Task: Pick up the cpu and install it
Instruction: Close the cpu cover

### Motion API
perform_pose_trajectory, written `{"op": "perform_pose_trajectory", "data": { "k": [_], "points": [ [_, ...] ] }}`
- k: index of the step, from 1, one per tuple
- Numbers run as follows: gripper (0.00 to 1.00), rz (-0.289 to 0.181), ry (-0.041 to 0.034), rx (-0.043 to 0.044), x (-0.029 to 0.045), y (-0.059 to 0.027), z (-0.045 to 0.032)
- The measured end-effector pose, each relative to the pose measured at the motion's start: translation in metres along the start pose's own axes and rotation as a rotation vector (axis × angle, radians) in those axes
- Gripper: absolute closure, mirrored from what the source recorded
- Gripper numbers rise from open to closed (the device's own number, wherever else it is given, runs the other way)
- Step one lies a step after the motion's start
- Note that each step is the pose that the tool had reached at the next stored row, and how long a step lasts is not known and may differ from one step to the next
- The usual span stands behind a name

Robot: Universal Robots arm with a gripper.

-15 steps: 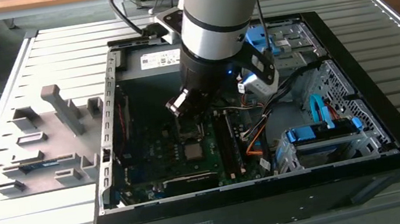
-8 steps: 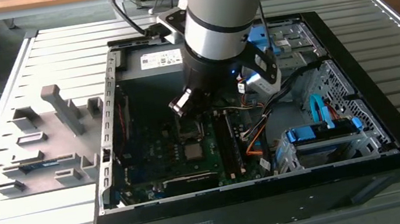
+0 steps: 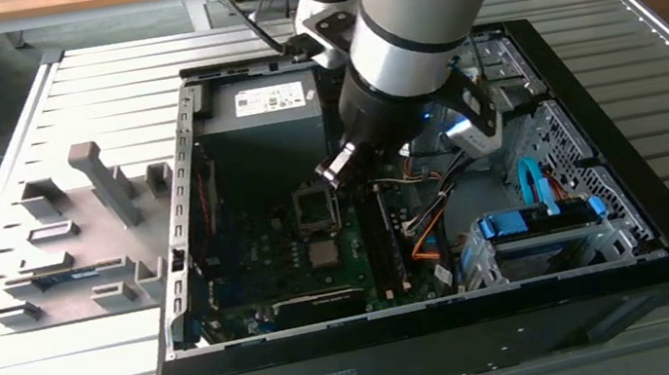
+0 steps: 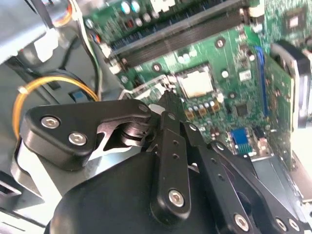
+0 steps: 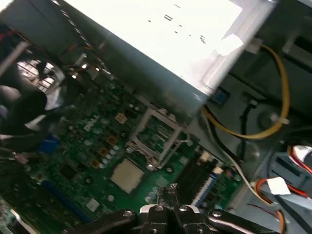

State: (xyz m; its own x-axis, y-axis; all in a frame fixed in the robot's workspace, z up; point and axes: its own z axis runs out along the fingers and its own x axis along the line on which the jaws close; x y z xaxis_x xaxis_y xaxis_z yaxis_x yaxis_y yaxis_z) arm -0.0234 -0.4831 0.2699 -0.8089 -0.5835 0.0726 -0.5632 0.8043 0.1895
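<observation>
The gripper (image 5: 168, 195) hangs low over the green board, its fingers pressed together with nothing between them. The cpu (image 5: 128, 174) lies flat on the board (image 3: 272, 255), a square with no long side. Past it sits the socket's open frame (image 5: 156, 132). The computer case (image 3: 630, 234) rests on a slatted grey counter (image 3: 97, 83).

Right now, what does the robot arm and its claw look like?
In the exterior view the arm is a thick silver-grey tube with a light blue cap on its joint and black cables behind it. In the second wrist view the claw is made of matte black linkage bars fastened with silver screws.
</observation>
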Motion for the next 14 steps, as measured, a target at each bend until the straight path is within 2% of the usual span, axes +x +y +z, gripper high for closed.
{"op": "perform_pose_trajectory", "data": {
  "k": [4, 6, 10, 12, 14],
  "points": [
    [0.90, -0.001, 0.0034, -0.0082, -0.0149, -0.0100, -0.0013],
    [0.90, -0.002, 0.0010, -0.0131, -0.0177, -0.0117, -0.0016],
    [0.90, -0.013, -0.0362, -0.0665, -0.0176, -0.0117, -0.0016],
    [0.90, -0.014, -0.0369, -0.0676, -0.0177, -0.0116, -0.0014],
    [0.90, -0.036, -0.0318, -0.0663, -0.0175, -0.0116, -0.0011]
  ]
}}
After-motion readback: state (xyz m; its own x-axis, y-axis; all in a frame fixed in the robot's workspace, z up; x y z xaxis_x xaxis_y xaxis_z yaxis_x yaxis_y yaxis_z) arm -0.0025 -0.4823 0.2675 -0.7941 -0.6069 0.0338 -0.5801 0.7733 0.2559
